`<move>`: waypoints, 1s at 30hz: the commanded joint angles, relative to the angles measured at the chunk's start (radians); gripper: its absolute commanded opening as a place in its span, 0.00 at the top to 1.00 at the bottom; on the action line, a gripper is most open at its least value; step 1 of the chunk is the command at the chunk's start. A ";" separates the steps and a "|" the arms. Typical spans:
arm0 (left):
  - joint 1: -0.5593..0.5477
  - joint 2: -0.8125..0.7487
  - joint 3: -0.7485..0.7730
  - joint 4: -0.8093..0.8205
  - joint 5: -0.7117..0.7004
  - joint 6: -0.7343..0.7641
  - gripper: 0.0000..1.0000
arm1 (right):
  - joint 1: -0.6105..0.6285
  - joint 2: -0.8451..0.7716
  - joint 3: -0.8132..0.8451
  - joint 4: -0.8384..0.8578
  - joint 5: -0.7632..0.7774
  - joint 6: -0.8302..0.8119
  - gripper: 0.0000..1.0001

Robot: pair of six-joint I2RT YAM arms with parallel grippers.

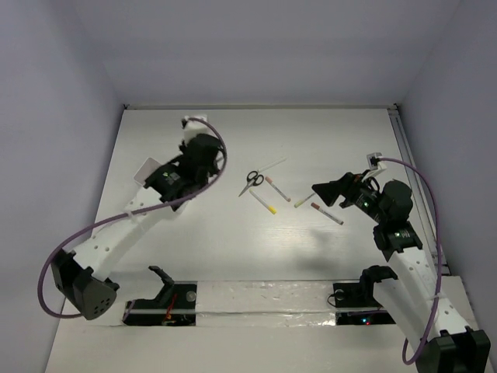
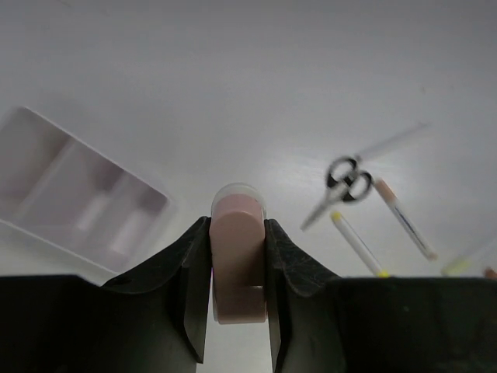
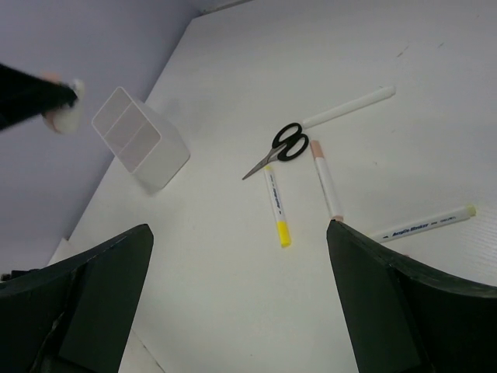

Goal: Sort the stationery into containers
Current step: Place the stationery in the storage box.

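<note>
My left gripper (image 1: 200, 155) (image 2: 237, 227) is shut on a pinkish-beige eraser (image 2: 237, 256) and holds it above the table, between the container and the scissors. The white container (image 1: 146, 169) (image 2: 93, 154) (image 3: 167, 167) has divided compartments and stands at the left. The black-handled scissors (image 1: 250, 182) (image 2: 342, 186) (image 3: 283, 148) lie mid-table. Beside them lie a yellow-ended pen (image 1: 262, 202) (image 3: 275, 203), a pinkish-ended pen (image 1: 277, 188) (image 3: 326, 179), a green-ended pen (image 1: 304, 200) (image 3: 423, 225), a red-ended pen (image 1: 327, 213) and a plain white pen (image 1: 268, 165) (image 3: 349, 107). My right gripper (image 1: 318, 189) (image 3: 237, 233) is open and empty, above the table near the pens.
Grey walls enclose the table on three sides. A taped strip (image 1: 264, 299) runs along the near edge between the arm bases. A rail (image 1: 404, 148) follows the right edge. Purple cables loop beside both arms.
</note>
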 commanded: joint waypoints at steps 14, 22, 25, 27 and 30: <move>0.621 0.124 0.203 -0.075 0.147 0.487 0.94 | 0.013 -0.035 0.009 0.047 0.022 -0.008 0.00; 0.695 0.173 0.150 -0.032 0.222 0.576 0.93 | 0.013 -0.067 0.011 0.033 0.025 -0.013 0.00; 0.715 0.208 0.156 -0.040 0.266 0.605 0.93 | 0.013 -0.069 0.012 0.031 0.028 -0.014 0.00; 0.715 0.231 0.164 -0.055 0.306 0.628 0.93 | 0.013 -0.064 0.015 0.027 0.030 -0.016 0.00; 0.724 0.253 0.173 -0.079 0.358 0.656 0.92 | 0.013 -0.063 0.017 0.024 0.028 -0.017 0.00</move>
